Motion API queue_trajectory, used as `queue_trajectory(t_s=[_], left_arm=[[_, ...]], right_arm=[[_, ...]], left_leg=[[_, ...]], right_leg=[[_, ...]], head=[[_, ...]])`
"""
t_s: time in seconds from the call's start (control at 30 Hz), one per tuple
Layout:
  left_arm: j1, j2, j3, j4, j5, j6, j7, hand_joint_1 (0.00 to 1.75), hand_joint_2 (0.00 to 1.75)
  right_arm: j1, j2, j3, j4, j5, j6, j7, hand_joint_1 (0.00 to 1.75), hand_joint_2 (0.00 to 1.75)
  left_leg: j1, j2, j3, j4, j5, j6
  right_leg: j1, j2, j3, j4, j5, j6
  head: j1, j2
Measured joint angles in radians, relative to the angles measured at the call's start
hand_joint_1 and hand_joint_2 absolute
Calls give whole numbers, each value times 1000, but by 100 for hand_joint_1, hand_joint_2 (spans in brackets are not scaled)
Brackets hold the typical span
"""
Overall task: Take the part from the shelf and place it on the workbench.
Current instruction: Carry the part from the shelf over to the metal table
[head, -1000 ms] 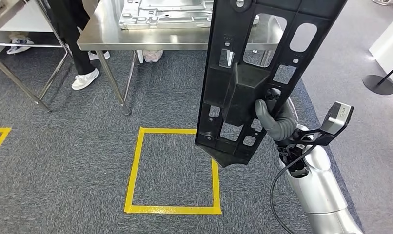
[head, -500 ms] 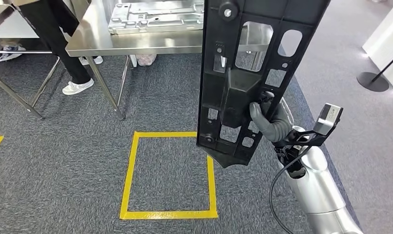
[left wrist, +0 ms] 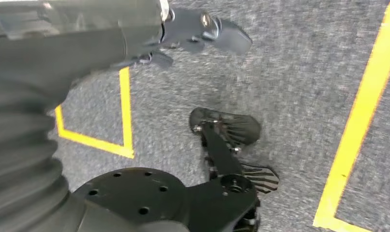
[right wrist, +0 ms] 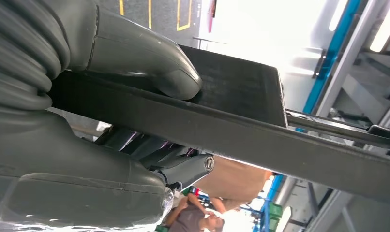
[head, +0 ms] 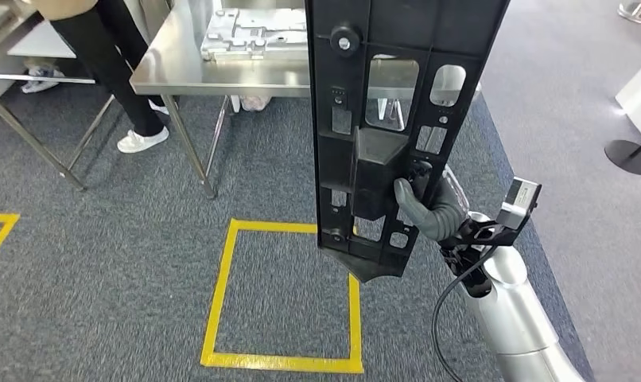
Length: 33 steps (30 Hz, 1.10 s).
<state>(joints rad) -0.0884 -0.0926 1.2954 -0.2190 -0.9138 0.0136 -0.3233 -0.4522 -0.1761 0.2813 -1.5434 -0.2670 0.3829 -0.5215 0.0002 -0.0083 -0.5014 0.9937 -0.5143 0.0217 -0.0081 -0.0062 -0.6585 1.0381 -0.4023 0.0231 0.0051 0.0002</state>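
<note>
The right hand (head: 425, 208) grips the long black plastic part (head: 393, 119) low down, upright above the carpet and short of the steel workbench (head: 222, 72), so it may tip or strike the bench edge, while the left hand (left wrist: 202, 29) hangs with fingers apart, holding nothing.

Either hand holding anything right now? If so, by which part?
The right hand grips the long black plastic frame part at its raised block near the lower end, thumb on one face. The left hand holds nothing.
</note>
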Motion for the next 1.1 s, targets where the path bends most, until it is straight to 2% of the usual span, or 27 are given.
queue_trajectory(t_s=[0.03, 0.1, 0.13, 0.17, 0.23, 0.3, 0.33, 0.37, 0.4, 0.43, 0.47, 0.5, 0.53, 0.57, 0.6, 0.67, 0.7, 0.73, 0.8, 0.83, 0.87, 0.9, 0.93, 1.0, 1.03, 1.07, 1.1], left_arm=[[-1, 0, 0, 0, 0, 0, 0, 0, 175], [-1, 0, 0, 0, -2, 0, 1, 0, 175], [-1, 1, 0, 0, -3, 0, 2, 0, 175], [-2, 2, 0, 0, -4, 1, 2, 0, 175], [-3, 3, 0, 0, -6, 1, 2, 0, 175], [-2, 3, 0, 0, -7, 2, 2, 0, 175], [0, 3, 0, 0, -7, 2, 2, 0, 175], [2, 3, 0, 0, -7, 2, 2, 0, 175], [4, 3, 0, 0, -7, 2, 2, 0, 175], [5, 3, 0, 0, -7, 2, 2, 0, 175], [7, 4, 0, 0, -7, 3, 2, 0, 175], [9, 4, 0, 0, -8, 3, 2, 0, 175], [11, 5, 0, 0, -8, 3, 2, 0, 175], [11, 6, 0, 0, -8, 3, 1, 0, 175], [11, 5, 0, 0, -9, 4, 1, 0, 175], [8, 5, 0, 0, -9, 4, 0, 0, 175], [6, 5, 0, 0, -9, 4, 0, 0, 175], [4, 5, 0, 0, -9, 5, 0, 0, 175], [2, 5, 0, 0, -10, 6, 1, 0, 175], [2, 5, 0, 0, -10, 6, 1, 0, 175], [3, 5, 0, 0, -11, 6, 1, 0, 175], [4, 5, 0, 0, -12, 6, 2, 0, 175], [4, 4, 0, 0, -12, 6, 2, 0, 175], [5, 3, 0, 0, -12, 6, 3, 0, 175], [4, 3, 0, 0, -13, 6, 3, 0, 175], [3, 3, 0, 0, -14, 5, 3, 0, 175], [1, 3, 0, 0, -14, 5, 3, 0, 175]], right_arm=[[1, 0, 1, -1, 0, 0, 0, 175, 175], [3, 0, 2, -3, -1, 1, -1, 175, 175], [4, 1, 2, -5, -1, 1, -1, 175, 175], [4, 1, 1, -7, -1, 1, -1, 175, 175], [4, 3, 1, -10, -2, 1, -2, 175, 175], [9, 6, 1, -10, -2, 2, -2, 175, 175], [13, 7, 1, -10, -2, 3, -3, 175, 175], [16, 8, 1, -10, -2, 3, -3, 175, 175], [18, 8, 1, -10, -2, 4, -5, 175, 175], [19, 8, 1, -10, -2, 4, -7, 175, 175], [20, 9, 1, -9, -2, 4, -10, 175, 175], [22, 10, 1, -9, -2, 4, -12, 175, 175], [23, 10, 1, -8, -2, 4, -14, 175, 175], [25, 11, 1, -8, -1, 4, -16, 175, 175], [26, 12, 1, -8, 0, 4, -16, 175, 175], [25, 13, 0, -10, 1, 3, -17, 175, 175], [24, 13, -1, -11, 1, 3, -18, 175, 175], [24, 14, -2, -11, 2, 3, -19, 175, 175], [25, 15, -3, -10, 5, 2, -20, 175, 175], [26, 15, -3, -10, 6, 1, -20, 175, 175], [27, 15, -4, -9, 7, 1, -20, 175, 175], [28, 15, -4, -9, 8, 0, -20, 175, 175], [28, 15, -5, -9, 8, -1, -20, 175, 175], [28, 15, -6, -7, 9, -2, -21, 175, 175], [29, 15, -6, -6, 10, -3, -21, 175, 175], [29, 16, -6, -6, 11, -3, -22, 175, 175], [28, 16, -6, -6, 12, -3, -22, 175, 175]], left_leg=[[-1, 1, 5, 0, -5, -7], [-2, 1, 13, 8, -5, -20], [-1, 2, 12, 25, -1, -25], [-1, 2, -3, 60, 3, -30], [3, 2, -74, 177, -11, -39], [5, 3, -164, 285, -67, -45], [5, 3, -194, 303, -94, -47], [5, 3, -210, 292, -104, -46], [4, 3, -212, 249, -86, -43], [3, 3, -205, 188, -40, -38], [0, 2, -196, 121, 30, -30], [-3, 2, -187, 71, 84, -22], [-7, 2, -181, 42, 123, -14], [-9, 1, -175, 28, 138, -7], [-10, 1, -165, 26, 128, -1], [-6, 0, -136, 9, 119, 12], [-3, 0, -119, 3, 112, 16], [-1, 0, -104, -2, 103, 19], [-1, -2, -80, -4, 82, 22], [0, -4, -67, -4, 70, 21], [0, -6, -52, -4, 57, 20], [0, -7, -35, -4, 44, 18], [1, -8, -17, -4, 30, 15], [-1, -11, 12, -3, 3, 6], [-2, -12, 19, -3, -10, 0], [-2, -13, 25, 0, -17, -7], [-3, -13, 29, 4, -19, -13]], right_leg=[[3, 0, 8, -22, 2, -7], [4, 3, 19, -28, -11, -21], [2, 4, 30, -33, -13, -27], [0, 4, 43, -37, -19, -33], [-2, 4, 69, -43, -36, -41], [-1, 6, 93, -43, -57, -44], [-1, 7, 107, -43, -69, -45], [0, 8, 123, -43, -82, -44], [1, 9, 141, -43, -96, -43], [2, 10, 158, -44, -110, -42], [3, 10, 174, -43, -125, -40], [4, 11, 187, -44, -137, -36], [4, 13, 196, -48, -148, -30], [5, 14, 203, -46, -152, -23], [4, 15, 206, -41, -149, -15], [3, 15, 187, 20, -126, -3], [2, 14, 157, 73, -120, 1], [0, 14, 116, 133, -128, 5], [-3, 13, 31, 229, -188, 10], [-5, 13, -2, 247, -220, 14], [-6, 12, -23, 240, -236, 16], [-7, 12, -31, 207, -227, 16], [-7, 11, -29, 153, -187, 15], [-5, 8, -17, 32, -56, 7], [-2, 7, -12, -4, -7, 1], [0, 7, -10, -22, 20, -6], [3, 8, -6, -22, 16, -15]], head=[[0, 0], [-2, 0], [-2, 0], [-5, 0], [-10, 0], [-14, 0], [-15, 0], [-16, 0], [-16, 0], [-16, 0], [-16, 0], [-15, 0], [-16, 0], [-16, 0], [-17, 0], [-15, 0], [-14, 0], [-13, 0], [-12, 0], [-12, 0], [-12, 0], [-12, 0], [-12, 0], [-11, 0], [-12, 0], [-12, 0], [-12, 0]])
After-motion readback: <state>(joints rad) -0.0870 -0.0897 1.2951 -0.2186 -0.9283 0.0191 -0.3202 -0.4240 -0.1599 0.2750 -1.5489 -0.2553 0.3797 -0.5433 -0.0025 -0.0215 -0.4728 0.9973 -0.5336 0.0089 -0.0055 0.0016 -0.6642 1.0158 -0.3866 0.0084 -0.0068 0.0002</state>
